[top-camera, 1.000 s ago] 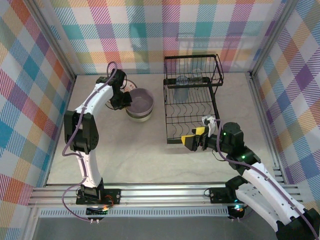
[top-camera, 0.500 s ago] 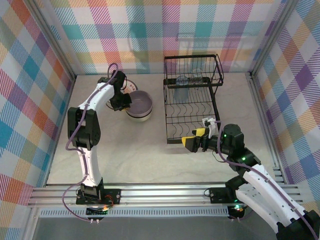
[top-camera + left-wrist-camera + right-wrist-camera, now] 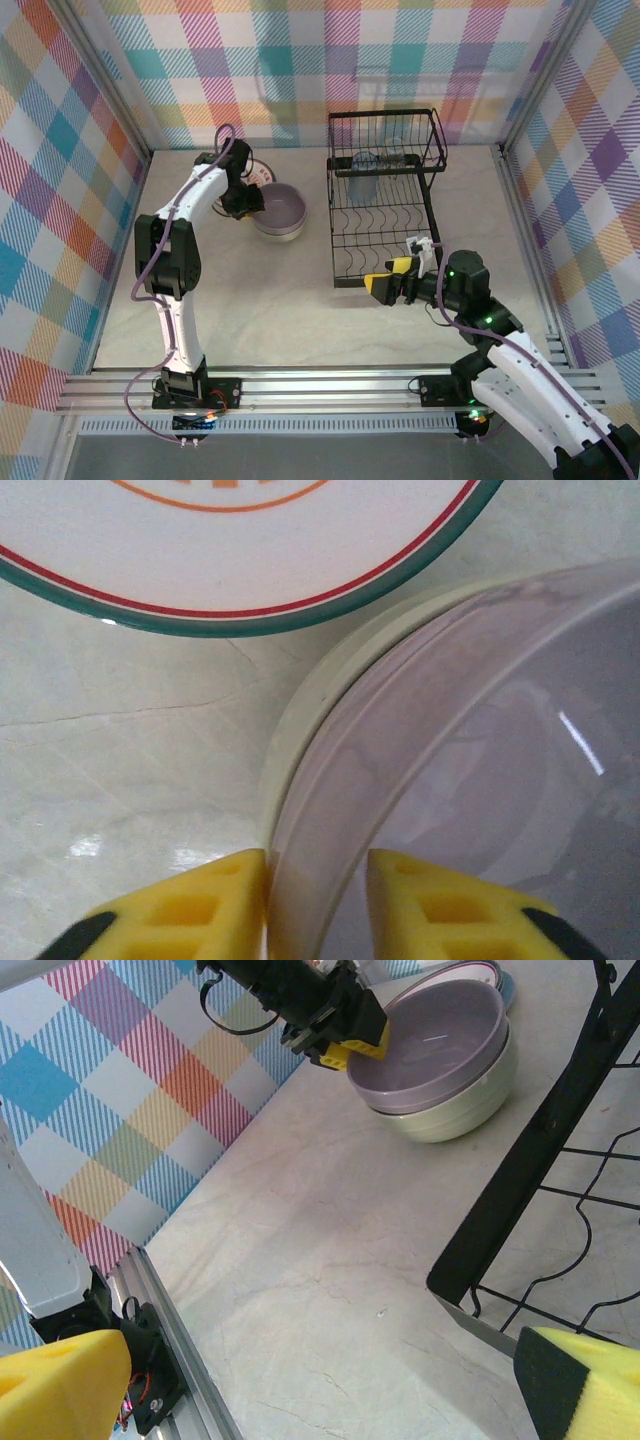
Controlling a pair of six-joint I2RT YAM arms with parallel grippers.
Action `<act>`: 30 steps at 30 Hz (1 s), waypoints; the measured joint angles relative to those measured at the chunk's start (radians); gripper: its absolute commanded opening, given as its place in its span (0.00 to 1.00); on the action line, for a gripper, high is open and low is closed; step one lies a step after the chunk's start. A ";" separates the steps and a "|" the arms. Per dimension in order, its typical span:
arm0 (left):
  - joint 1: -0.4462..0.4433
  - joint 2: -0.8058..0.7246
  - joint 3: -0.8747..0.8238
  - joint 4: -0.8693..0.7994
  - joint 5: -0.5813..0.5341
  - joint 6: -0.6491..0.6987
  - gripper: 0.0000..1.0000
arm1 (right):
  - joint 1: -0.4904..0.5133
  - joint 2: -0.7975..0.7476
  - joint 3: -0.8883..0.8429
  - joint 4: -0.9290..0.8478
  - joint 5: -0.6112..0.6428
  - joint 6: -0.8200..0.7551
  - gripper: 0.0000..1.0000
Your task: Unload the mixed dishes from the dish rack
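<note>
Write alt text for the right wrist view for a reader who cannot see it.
A lavender bowl sits nested in a pale green bowl on the table, the left gripper at its rim. A corner of the black dish rack stands at right; the right gripper is open, yellow fingers in the bottom corners.

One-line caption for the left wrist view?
Left end effector straddles the rim of the lavender bowl, nested in a pale green bowl, beside an orange-ringed plate.
</note>
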 measured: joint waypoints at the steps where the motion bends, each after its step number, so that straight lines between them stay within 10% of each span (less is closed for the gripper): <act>1: 0.000 0.000 0.000 0.005 0.002 0.000 0.41 | 0.000 0.000 0.000 0.000 0.000 0.000 0.99; 18: 0.000 -0.050 0.007 0.017 0.006 -0.004 0.95 | 0.000 -0.043 0.000 -0.024 0.026 0.007 0.99; 30: 0.000 -0.135 0.007 0.021 0.007 -0.005 1.00 | 0.000 -0.086 0.000 -0.064 0.038 0.027 0.99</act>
